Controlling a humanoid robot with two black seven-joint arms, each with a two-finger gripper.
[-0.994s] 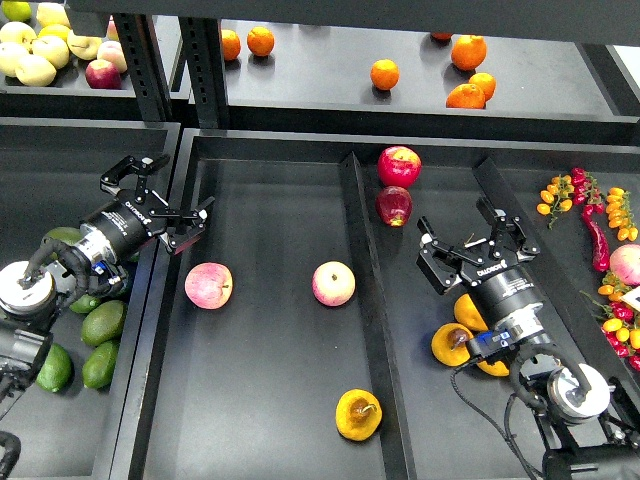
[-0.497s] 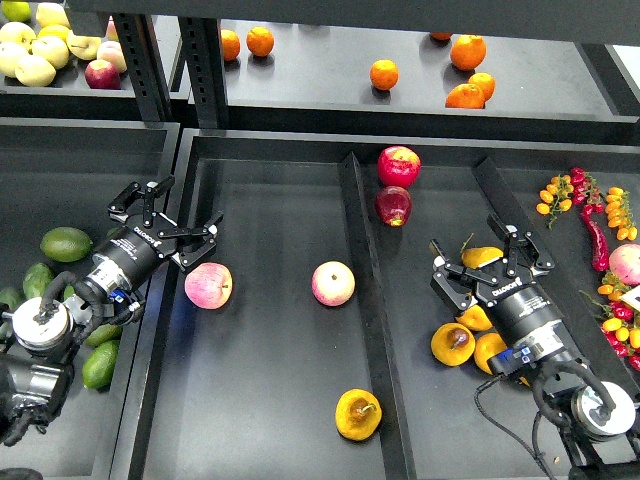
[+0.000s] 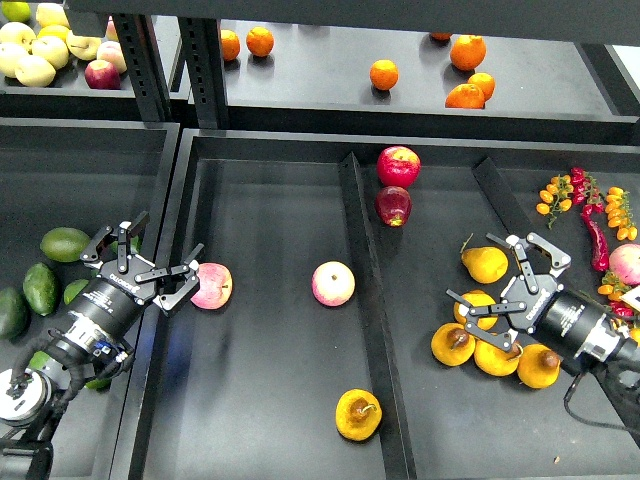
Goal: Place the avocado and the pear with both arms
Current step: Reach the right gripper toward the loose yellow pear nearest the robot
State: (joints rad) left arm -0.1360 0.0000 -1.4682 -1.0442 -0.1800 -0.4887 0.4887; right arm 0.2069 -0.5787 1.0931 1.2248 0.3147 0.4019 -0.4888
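- The left gripper (image 3: pixel 146 268) hangs over the rim between the left bin and the middle tray, its fingers spread wide with nothing between them
- A pink apple (image 3: pixel 212 285) lies just beside its right fingertip, in the middle tray, and is no part of the job
- The avocado (image 3: pixel 40 288), dark and elongated, lies in the left bin, to the left of that gripper and a little nearer the robot; its long axis runs from upper left to lower right
- A rounder, brighter avocado (image 3: pixel 65 244) sits just above it
- The right gripper (image 3: pixel 508 288) is likewise wide open and empty, set low among the yellow pears in the right compartment
- The pear (image 3: pixel 452 344), blotched dark around its stem, lies just below and left of the right gripper, close to its lower finger
- Judging by this, each arm is nearer its own fruit; the left must swing back leftward, the right only dip slightly
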